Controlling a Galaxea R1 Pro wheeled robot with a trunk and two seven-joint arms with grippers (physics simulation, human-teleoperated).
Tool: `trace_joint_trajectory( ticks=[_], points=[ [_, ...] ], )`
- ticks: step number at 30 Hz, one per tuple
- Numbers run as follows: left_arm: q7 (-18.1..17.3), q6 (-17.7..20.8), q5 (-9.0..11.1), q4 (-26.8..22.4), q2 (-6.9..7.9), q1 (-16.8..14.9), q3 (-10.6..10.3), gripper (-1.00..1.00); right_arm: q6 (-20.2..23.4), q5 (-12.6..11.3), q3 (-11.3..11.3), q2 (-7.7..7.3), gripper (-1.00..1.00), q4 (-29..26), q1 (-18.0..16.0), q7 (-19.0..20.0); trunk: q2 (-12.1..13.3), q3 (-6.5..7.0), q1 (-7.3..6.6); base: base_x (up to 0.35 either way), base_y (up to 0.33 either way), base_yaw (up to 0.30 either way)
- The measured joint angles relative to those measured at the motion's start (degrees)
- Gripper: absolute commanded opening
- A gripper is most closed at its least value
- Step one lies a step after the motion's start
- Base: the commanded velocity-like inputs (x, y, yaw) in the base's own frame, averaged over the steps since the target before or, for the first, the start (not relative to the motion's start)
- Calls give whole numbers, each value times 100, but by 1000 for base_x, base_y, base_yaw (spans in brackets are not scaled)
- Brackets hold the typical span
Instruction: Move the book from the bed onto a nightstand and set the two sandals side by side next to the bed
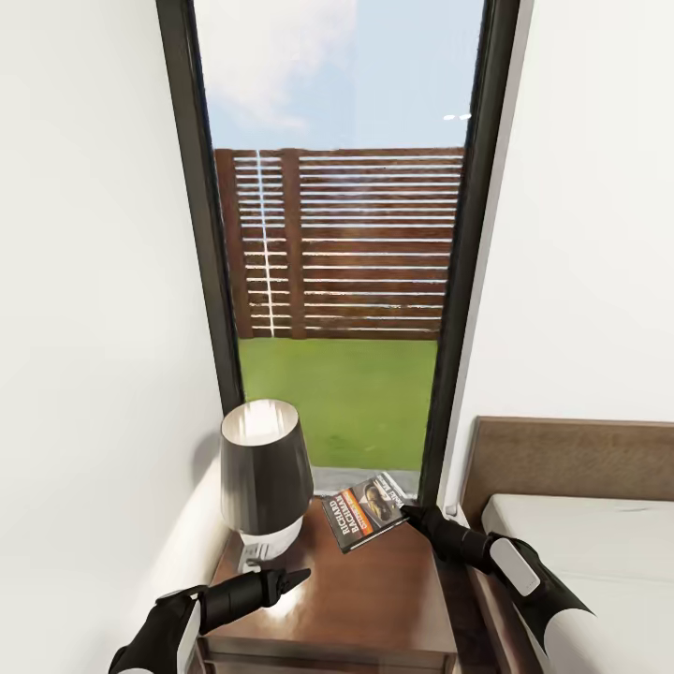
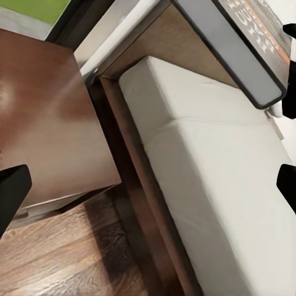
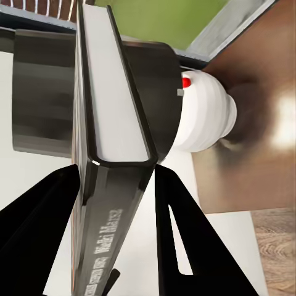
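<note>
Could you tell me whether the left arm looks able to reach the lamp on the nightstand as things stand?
Probably yes. The left hand hovers over the nightstand front, just below the lamp, with nothing between them. The book, held by the right hand, sits off to the lamp's side.

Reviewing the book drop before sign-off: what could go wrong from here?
1. The book, clamped in the right gripper, hangs above the nightstand near its back edge; released there, it may slip off behind.
2. The lamp stands close beside the book; a swing that way could knock it.
3. The left gripper hovers over the nightstand's front, crowding the landing space.
</note>
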Motion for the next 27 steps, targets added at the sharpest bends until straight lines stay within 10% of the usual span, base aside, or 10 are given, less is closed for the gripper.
trace_joint_trajectory(
  ticks=[7,13,20,27],
  points=[
    [-81,30,1,3,0,-4,-7,100,0,-2,1,0,-100,0,-1,0,-281,-126,154,0,0,0],
    [-866,128,301,-133,71,-2,-7,100,2,-7,1,0,-100,0,1,0,-403,-180,220,0,0,0],
    [-1751,1585,834,-2074,125,-1,-181,100,1,8,2,0,-100,0,0,0,-403,-180,220,0,0,0],
    [-1957,1736,844,-2383,119,46,-504,100,2,10,1,5,-100,0,1,0,-403,-180,220,0,0,0]
  ],
)
